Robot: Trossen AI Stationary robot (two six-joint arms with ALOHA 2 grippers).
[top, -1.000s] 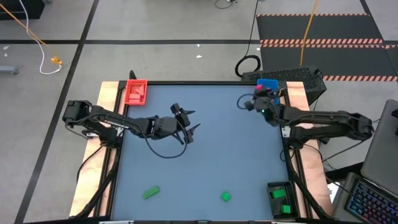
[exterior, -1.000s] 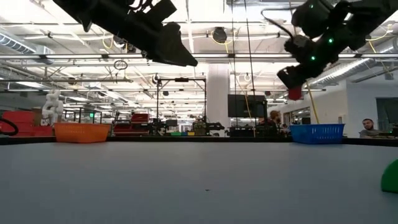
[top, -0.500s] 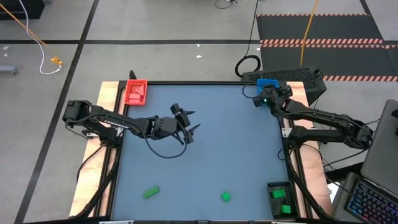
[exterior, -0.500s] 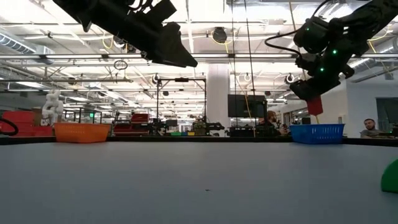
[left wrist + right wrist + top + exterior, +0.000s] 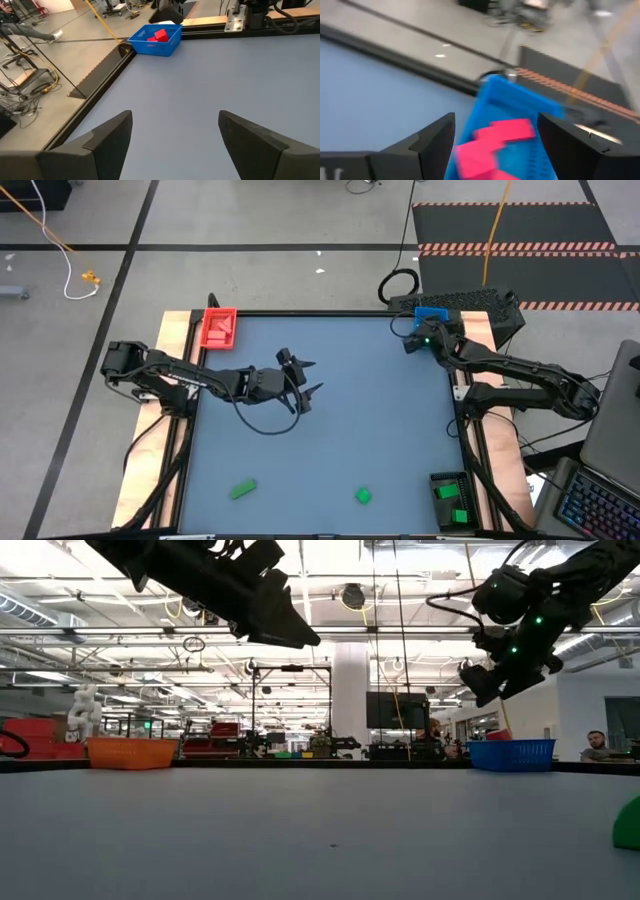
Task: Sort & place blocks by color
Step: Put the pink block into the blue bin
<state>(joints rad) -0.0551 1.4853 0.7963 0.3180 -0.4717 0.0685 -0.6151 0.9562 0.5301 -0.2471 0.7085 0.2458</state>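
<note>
My right gripper [image 5: 415, 338] hangs open just above the blue tray [image 5: 432, 313] at the far right corner, holding nothing. In the right wrist view, hot pink blocks [image 5: 507, 129] lie in that tray between the lines of my fingers. My left gripper [image 5: 303, 380] hovers open over the middle of the table, clear of everything. Two green blocks [image 5: 242, 490] [image 5: 363, 496] rest flat on the table near its front edge. The red tray [image 5: 218, 327] at the far left corner holds salmon-red blocks.
A dark tray [image 5: 450, 500] with green blocks stands at the near right corner. Raised rails [image 5: 470, 440] edge the table. The low view shows a green block [image 5: 628, 823] at the picture's right edge. Room lies open between the two arms.
My right gripper has carried a pink block toward the far right corner, over the blue tray, rolling its wrist on the way. There it has opened and let go, and the block has dropped into the tray. My left arm has kept still.
</note>
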